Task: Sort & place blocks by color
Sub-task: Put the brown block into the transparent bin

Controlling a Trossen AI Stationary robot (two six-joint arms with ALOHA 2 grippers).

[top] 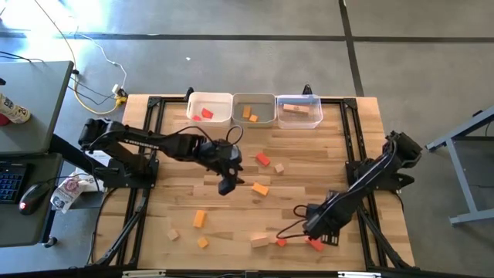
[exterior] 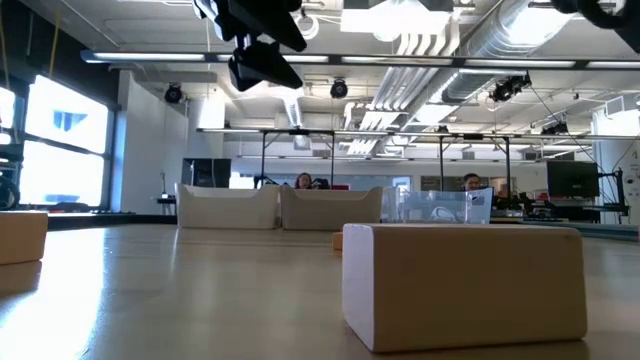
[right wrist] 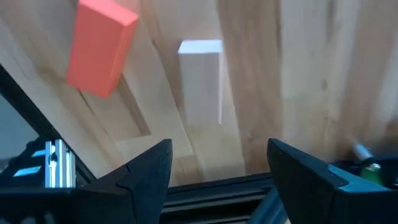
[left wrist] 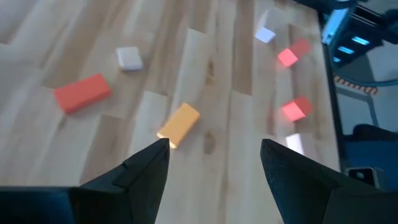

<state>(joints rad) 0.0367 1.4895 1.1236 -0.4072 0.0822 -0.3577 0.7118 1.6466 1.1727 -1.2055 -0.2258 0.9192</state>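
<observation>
Over the middle of the bench [top: 154, 208], the left gripper [top: 226, 185] is held up off the surface with its fingers spread wide and nothing between them. An orange bar [left wrist: 179, 123] is seen on the wood just ahead of the left fingertips [left wrist: 152, 163], with a red bar [left wrist: 81, 93] and a small pale cube [left wrist: 129, 58] farther out; two more red pieces are visible beyond, blurred.

Near the front right edge, the right gripper [top: 312, 228] is held low, fingers also wide apart and empty. A pale wood bar [right wrist: 200, 81] lies on the bench between and just ahead of its fingers, not touched. A red block [right wrist: 99, 47] lies beside that bar, apart from it.

Blocks are scattered across the bench: a red one [top: 263, 159] and a pale cube [top: 279, 167] right of the left gripper, an orange one [top: 260, 189] just below them, an orange one [top: 200, 219] and a smaller orange one [top: 203, 242] at front left, a pale one [top: 173, 234] beside them, and a pale bar [top: 260, 242] at front centre.

Three bins are lined up at the back edge: a white bin [top: 221, 99] holding red pieces, a grey bin [top: 262, 99] holding orange pieces, and a clear bin [top: 301, 99] holding a pale piece.

A large pale block [exterior: 462, 285] fills the foreground of the low view.
</observation>
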